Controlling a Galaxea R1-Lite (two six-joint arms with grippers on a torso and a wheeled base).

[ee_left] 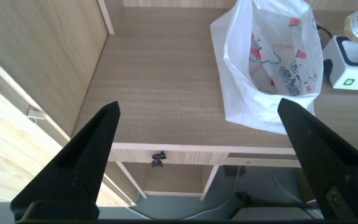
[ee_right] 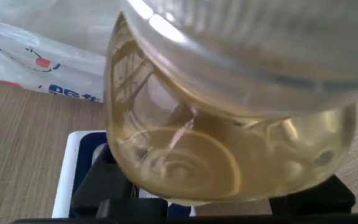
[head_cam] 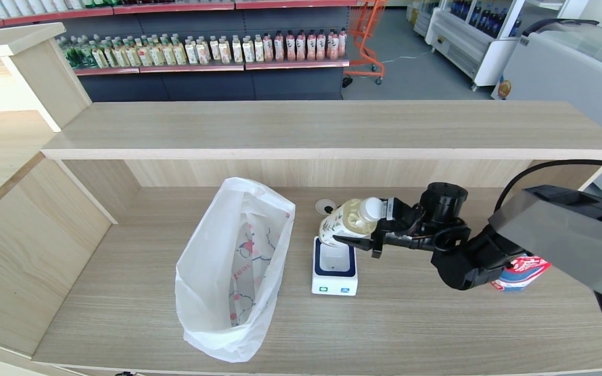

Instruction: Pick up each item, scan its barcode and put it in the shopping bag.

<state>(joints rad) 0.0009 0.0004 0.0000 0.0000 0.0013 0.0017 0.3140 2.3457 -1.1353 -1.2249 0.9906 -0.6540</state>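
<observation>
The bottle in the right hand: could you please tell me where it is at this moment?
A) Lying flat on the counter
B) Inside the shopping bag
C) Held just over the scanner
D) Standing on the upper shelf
C: the right hand grips the bottle tilted directly above the scanner, to the side of the shopping bag.

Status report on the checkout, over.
Left gripper open, holding nothing. Right gripper shut on the bottle, tilted over the scanner. Shopping bag open beside the scanner, nothing between. Red-and-blue packet lies on the counter.
</observation>
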